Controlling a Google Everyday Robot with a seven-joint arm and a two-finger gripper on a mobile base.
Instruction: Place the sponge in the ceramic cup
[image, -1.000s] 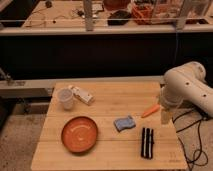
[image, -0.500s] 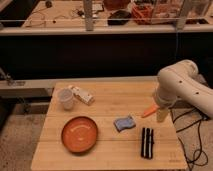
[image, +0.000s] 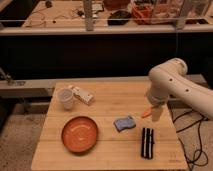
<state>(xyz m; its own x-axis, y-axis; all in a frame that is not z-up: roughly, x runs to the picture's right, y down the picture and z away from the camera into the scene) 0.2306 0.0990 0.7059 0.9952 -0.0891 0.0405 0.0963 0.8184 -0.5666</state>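
The blue-grey sponge (image: 124, 123) lies flat on the wooden table (image: 107, 155), right of centre. The white ceramic cup (image: 65, 98) stands upright near the table's far left corner, well apart from the sponge. My gripper (image: 150, 114) hangs at the end of the white arm (image: 170, 82), just right of the sponge and well above the table, with an orange part showing at its tip. It is not touching the sponge.
A round orange plate (image: 80, 133) sits front left. A white-and-brown box (image: 82, 95) lies beside the cup. A black striped rectangular object (image: 147, 142) lies front right, below the gripper. Cables hang past the table's right edge.
The arm has swung left over the table's right side, bringing the gripper closer to the sponge. The objects on the table have not moved.
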